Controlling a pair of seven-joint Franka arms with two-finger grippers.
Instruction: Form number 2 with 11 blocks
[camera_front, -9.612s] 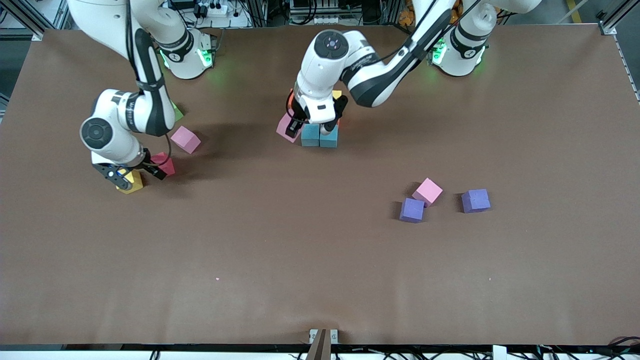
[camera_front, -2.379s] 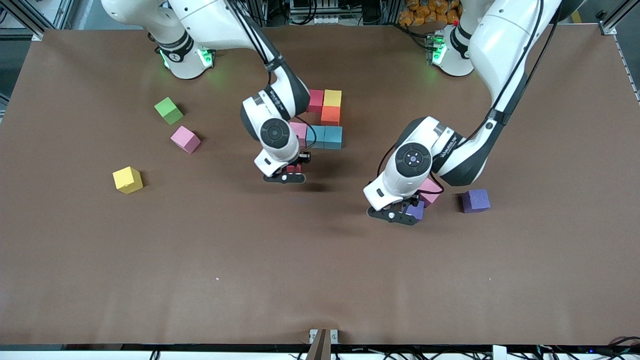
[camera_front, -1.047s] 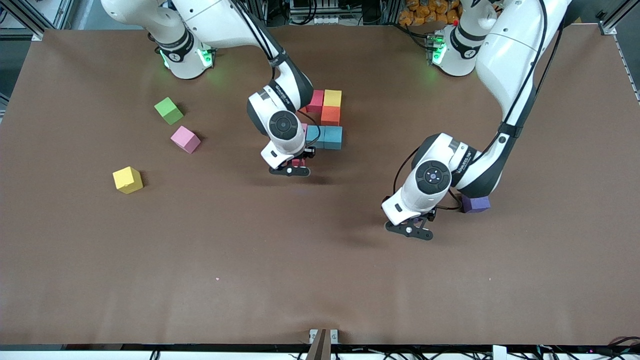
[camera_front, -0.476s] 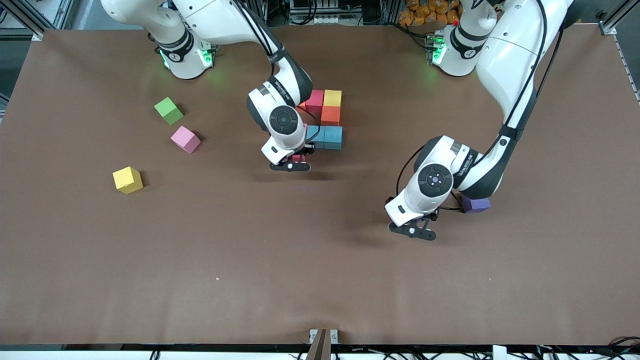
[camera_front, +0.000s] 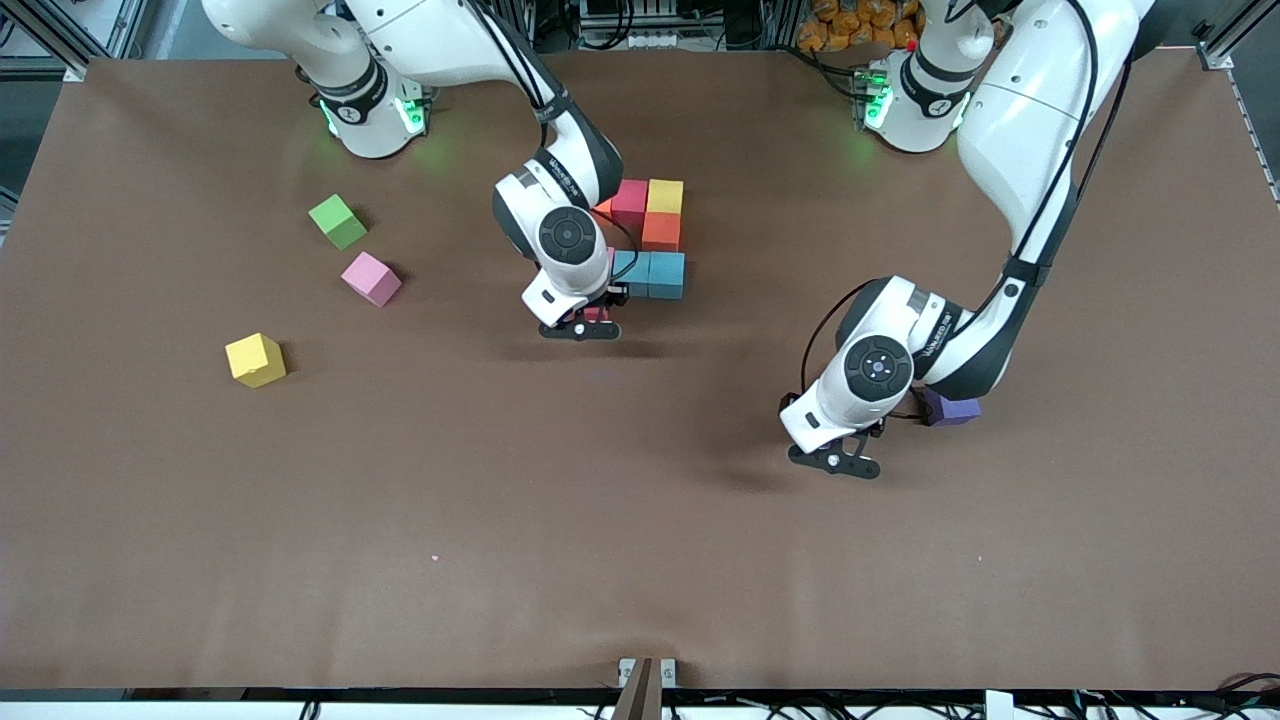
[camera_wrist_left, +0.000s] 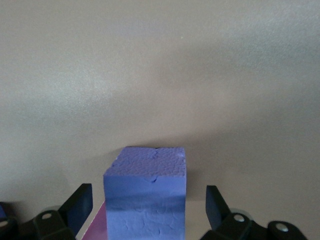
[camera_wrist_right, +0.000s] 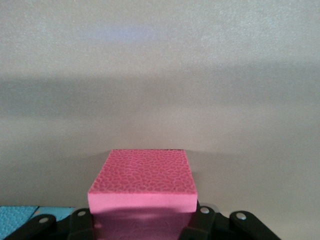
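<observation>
At centre frame, your right hand (camera_front: 581, 331) grips a red block (camera_wrist_right: 142, 181) beside the partial number 2 (camera_front: 648, 238); seat it next. Lower right, left hand (camera_front: 834, 462) straddles a purple block (camera_wrist_left: 146, 200), unclenched.

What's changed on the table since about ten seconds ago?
The right claw took the red cube from beside the yellow cube and holds it by the blue cubes. The left claw left those cubes and straddles a purple cube, open. The green cube and loose pink cube stayed put.
</observation>
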